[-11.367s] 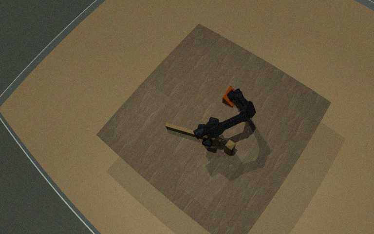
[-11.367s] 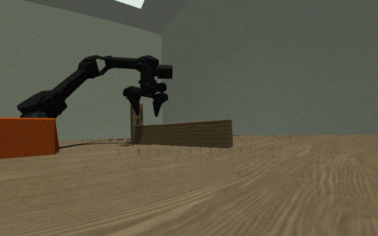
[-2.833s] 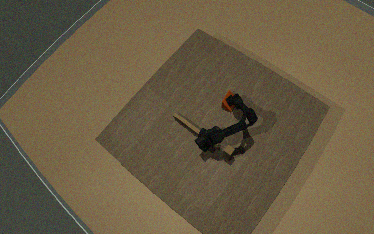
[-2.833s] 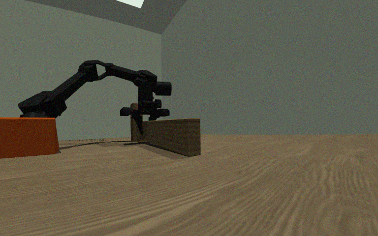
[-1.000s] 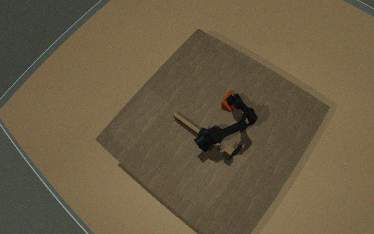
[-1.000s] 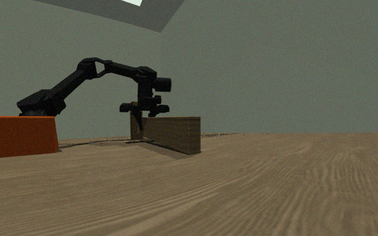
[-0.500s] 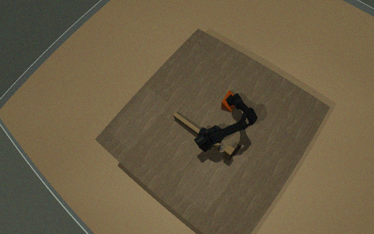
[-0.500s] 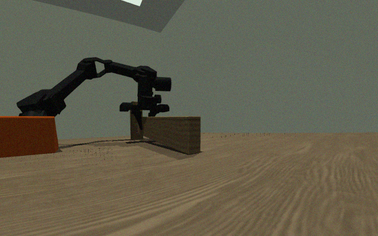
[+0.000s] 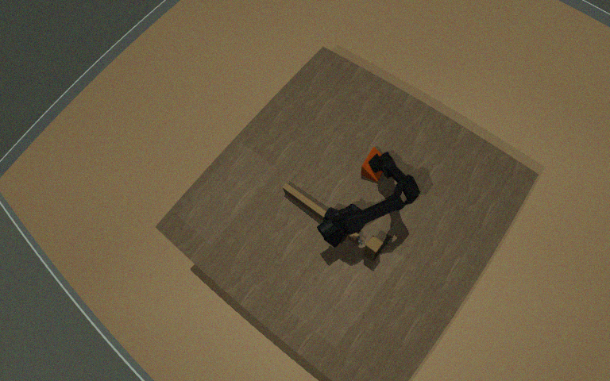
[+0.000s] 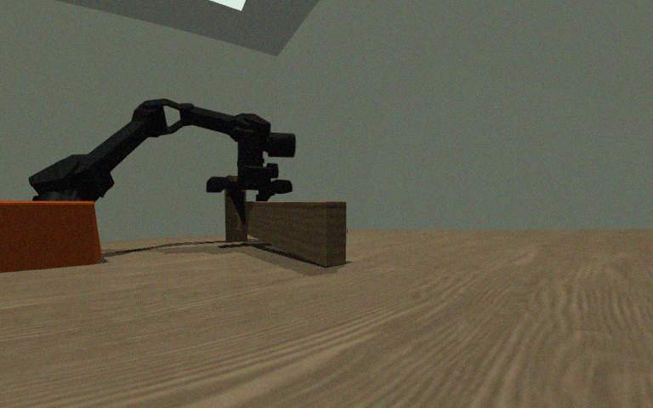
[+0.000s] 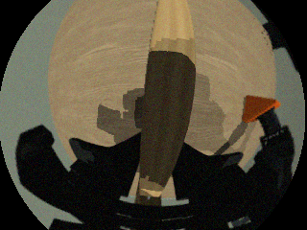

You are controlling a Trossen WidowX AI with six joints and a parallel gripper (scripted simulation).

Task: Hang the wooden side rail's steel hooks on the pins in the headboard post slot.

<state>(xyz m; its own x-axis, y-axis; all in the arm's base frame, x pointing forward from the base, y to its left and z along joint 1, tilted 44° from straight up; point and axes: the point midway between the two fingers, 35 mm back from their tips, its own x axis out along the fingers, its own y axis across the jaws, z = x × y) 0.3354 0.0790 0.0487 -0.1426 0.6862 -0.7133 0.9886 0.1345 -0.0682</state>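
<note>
One orange block (image 9: 368, 169) (image 10: 45, 235) (image 11: 258, 107) stands on the wood-grained surface (image 9: 287, 287) (image 10: 385, 326) (image 11: 96, 62), near the arm's base; whether it is a hollow container, or holds anything, cannot be told. The fingers (image 9: 334, 226) (image 10: 252, 204), pointing down, are clamped on the wooden rail (image 9: 306, 199) (image 10: 298, 230) (image 11: 168, 105), one on each side of it. The rail stands on its narrow edge, its far end resting on the surface. Its other end points toward the upright headboard post (image 9: 374, 244) (image 10: 235, 216). Small pale grey parts show between them from above, too small to tell whether the hooks sit on the pins. Neither block, rail nor post shows readable writing.
</note>
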